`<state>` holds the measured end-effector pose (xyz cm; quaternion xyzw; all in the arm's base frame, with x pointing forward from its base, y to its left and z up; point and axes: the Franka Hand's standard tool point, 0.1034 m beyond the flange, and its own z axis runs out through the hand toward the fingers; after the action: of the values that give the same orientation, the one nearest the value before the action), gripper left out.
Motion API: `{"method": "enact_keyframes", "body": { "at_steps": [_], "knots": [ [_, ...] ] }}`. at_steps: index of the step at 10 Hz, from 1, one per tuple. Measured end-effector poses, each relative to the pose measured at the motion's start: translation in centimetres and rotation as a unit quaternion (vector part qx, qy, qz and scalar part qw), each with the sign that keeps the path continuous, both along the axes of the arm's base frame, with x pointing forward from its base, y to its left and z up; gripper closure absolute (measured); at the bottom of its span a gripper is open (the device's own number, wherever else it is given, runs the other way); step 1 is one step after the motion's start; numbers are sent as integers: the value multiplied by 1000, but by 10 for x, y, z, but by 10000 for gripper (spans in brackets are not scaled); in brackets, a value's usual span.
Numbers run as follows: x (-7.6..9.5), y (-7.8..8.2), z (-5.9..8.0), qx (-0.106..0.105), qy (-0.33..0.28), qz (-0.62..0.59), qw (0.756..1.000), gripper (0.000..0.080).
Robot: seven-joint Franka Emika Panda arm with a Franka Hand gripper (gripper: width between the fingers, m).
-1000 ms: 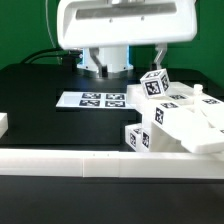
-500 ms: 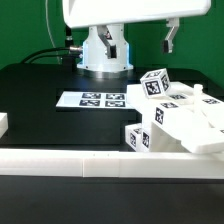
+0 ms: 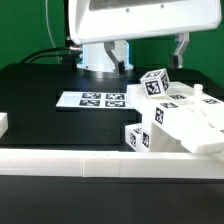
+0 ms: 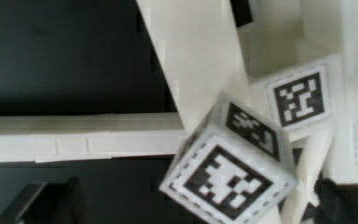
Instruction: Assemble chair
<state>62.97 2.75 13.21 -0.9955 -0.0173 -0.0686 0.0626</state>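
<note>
You have the marker board (image 3: 101, 100) lying flat left of centre on the black table (image 3: 35, 90). The chair parts (image 3: 175, 125) sit heaped at the right, just behind the near white border wall (image 3: 80, 163). Above that heap your gripper (image 3: 180, 47) hangs with its fingers spread apart, holding nothing.

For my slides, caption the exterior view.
Matte white blocky plastic chair parts piled by the low white border wall; open gripper hovers above.

Free room is found over the table (image 3: 40, 110) on ext. view's left, w/ only the flat marker board (image 3: 95, 100) there. Right side is blocked by piled chair parts (image 3: 175, 120); front is walled off by the border wall (image 3: 80, 160).
</note>
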Motion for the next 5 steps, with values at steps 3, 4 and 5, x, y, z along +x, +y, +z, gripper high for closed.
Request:
{"method": "enact_keyframes", "body": {
  "at_steps": [3,4,5],
  "knots": [
    [0,0,-2,-2,-1,1,1000,151],
    [1,2,-2,-1,-2,1,1000,151],
    [1,6,-2,0,-3,4,1000,151]
  ]
}}
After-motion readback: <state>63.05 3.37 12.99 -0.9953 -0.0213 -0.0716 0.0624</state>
